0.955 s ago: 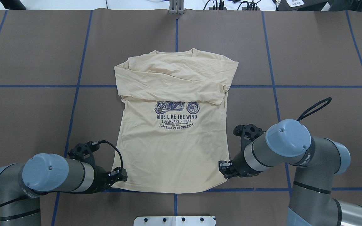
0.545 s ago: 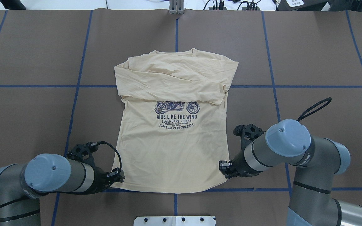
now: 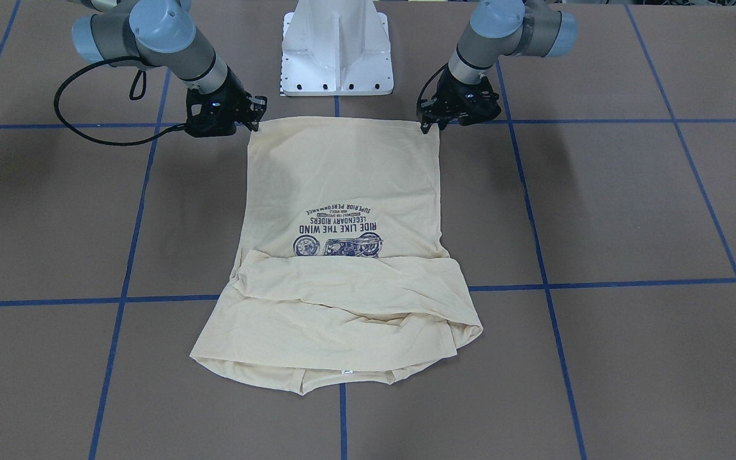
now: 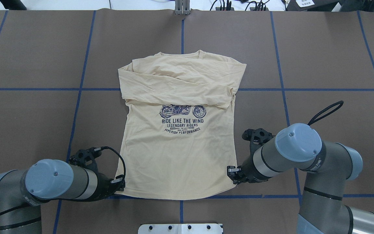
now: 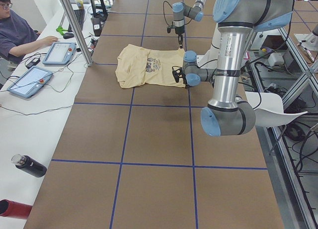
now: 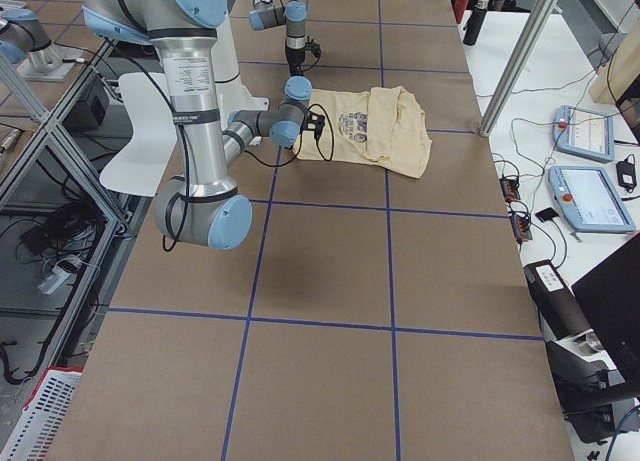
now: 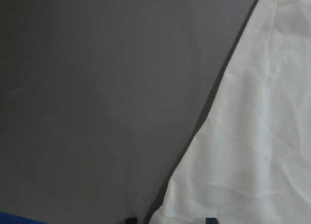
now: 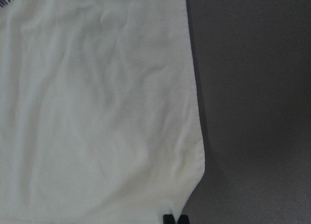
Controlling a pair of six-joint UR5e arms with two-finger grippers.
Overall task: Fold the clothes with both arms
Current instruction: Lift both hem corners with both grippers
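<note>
The clothes are one cream-yellow shirt (image 4: 177,156) lying flat, print side up, with its sleeves folded across the chest and its collar at the far side. In the overhead view my left gripper (image 4: 118,186) is at the hem's near-left corner. The left wrist view shows this gripper (image 7: 170,220) open, its two fingertips apart on either side of the cloth's edge. My right gripper (image 4: 233,177) is at the hem's near-right corner. Its fingertips (image 8: 168,218) are close together at the corner of the hem, shut on the cloth. From the front, the left gripper (image 3: 429,124) and the right gripper (image 3: 254,121) bracket the hem.
The brown table (image 4: 320,58) carries a grid of blue tape lines. The white pedestal base (image 3: 336,51) stands just behind the hem. A person (image 5: 17,33) sits at a side bench with tablets (image 5: 59,52); a dark bottle (image 5: 30,165) lies there.
My left gripper has slid a little toward the near-left, ending at the hem's corner. The right arm and the shirt have barely moved.
</note>
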